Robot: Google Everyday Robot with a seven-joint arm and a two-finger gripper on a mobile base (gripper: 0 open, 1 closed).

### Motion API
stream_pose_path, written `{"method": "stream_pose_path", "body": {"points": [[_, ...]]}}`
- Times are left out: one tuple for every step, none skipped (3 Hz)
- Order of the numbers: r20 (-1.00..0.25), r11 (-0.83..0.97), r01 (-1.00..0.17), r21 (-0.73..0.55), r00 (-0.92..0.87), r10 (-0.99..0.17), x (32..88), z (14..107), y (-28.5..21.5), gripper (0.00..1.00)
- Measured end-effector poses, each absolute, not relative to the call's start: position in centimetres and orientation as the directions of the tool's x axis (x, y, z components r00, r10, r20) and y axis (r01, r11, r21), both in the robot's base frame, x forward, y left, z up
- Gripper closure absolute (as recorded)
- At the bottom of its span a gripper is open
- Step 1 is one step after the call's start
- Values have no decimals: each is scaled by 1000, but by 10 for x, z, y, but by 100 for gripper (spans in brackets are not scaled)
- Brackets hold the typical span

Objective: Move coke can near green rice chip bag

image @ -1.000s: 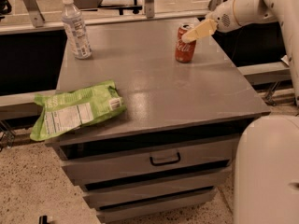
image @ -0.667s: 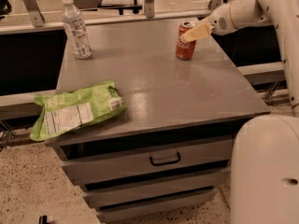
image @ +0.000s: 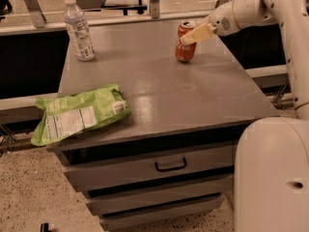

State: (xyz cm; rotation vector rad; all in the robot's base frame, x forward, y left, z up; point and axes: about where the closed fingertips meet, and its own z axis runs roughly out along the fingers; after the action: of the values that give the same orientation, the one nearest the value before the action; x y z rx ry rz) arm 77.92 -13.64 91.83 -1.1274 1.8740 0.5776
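The red coke can [image: 185,50] is at the back right of the grey table top [image: 159,95], leaning slightly. My gripper [image: 188,36] reaches in from the right at the can's upper part, with one beige finger [image: 197,34] across its front, and is closing on the can. The green rice chip bag [image: 79,114] lies flat at the front left corner of the table, partly hanging over the left edge, well apart from the can.
A clear plastic water bottle [image: 78,29] stands at the back left corner. Drawers [image: 170,164] sit under the table front. My white arm [image: 251,8] and base [image: 273,175] fill the right side. A metal rail [image: 145,18] runs behind the table.
The gripper and the coke can have shifted a little to the left. The bag and the bottle have not moved.
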Motion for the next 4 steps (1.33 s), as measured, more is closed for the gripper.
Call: {"method": "stream_pose_path", "body": {"points": [[-871, 373, -926, -51, -142, -470, 751, 948, -106, 100], [-879, 288, -957, -44, -100, -467, 728, 958, -81, 100], [-872, 155, -988, 8, -83, -482, 689, 939, -44, 100], [-865, 50, -997, 61, -78, -495, 648, 915, -15, 100]]}}
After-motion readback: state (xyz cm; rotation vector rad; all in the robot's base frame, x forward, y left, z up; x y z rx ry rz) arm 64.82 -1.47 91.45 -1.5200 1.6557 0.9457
